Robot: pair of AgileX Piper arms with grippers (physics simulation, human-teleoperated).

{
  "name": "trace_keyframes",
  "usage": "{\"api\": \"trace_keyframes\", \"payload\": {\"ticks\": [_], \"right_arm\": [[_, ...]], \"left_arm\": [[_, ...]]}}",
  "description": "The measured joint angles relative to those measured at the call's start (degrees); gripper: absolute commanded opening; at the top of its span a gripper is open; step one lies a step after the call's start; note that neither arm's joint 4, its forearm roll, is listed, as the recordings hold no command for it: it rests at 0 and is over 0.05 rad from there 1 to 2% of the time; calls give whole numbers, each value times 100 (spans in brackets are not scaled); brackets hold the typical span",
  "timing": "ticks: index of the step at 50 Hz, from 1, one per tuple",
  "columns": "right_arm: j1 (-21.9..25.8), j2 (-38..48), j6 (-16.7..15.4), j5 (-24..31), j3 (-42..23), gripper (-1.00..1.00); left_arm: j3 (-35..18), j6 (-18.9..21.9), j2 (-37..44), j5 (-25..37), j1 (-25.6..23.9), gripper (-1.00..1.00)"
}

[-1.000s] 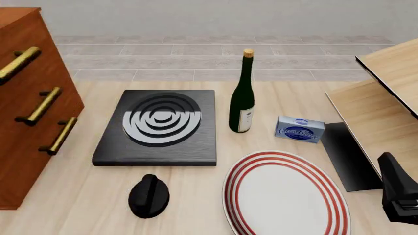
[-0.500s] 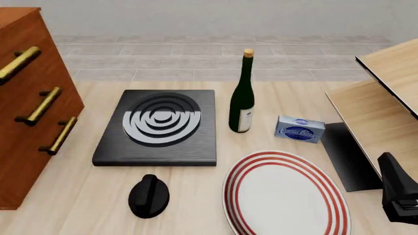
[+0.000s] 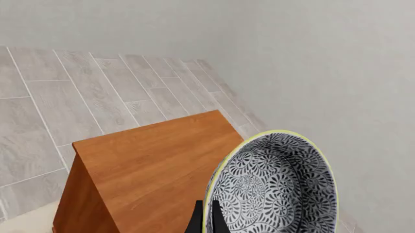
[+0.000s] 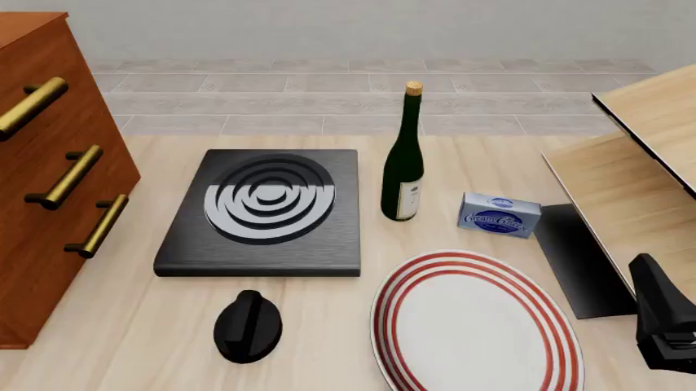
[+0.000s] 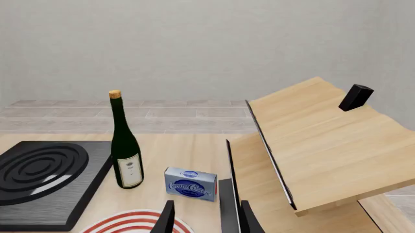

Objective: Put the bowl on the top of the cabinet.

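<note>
In the left wrist view my left gripper [image 3: 206,224] is shut on the rim of the bowl [image 3: 275,187], which has a grey-blue floral pattern and a pale rim. The bowl is held on edge, high above the flat reddish-brown top of the cabinet [image 3: 152,162]. In the front view the cabinet [image 4: 44,204] stands at the far left with brass bar handles. The bowl and left gripper are out of that view. My right gripper [image 5: 206,221] is open and empty, low at the table's right side. Its arm [image 4: 663,322] shows at the front view's lower right edge.
A black hob slab [image 4: 261,213] lies mid-table with a black knob [image 4: 248,326] in front of it. A green wine bottle [image 4: 405,163], a blue box [image 4: 499,214] and a large red-ringed plate [image 4: 475,322] stand to the right. Pale wood boards [image 4: 641,163] slope at the right.
</note>
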Motion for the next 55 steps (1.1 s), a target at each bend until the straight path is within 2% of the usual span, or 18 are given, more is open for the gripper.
{"api": "trace_keyframes", "payload": {"ticks": [55], "right_arm": [[0, 0, 0, 0, 0, 100]], "left_arm": [[34, 349, 817, -128, 359, -100]]}}
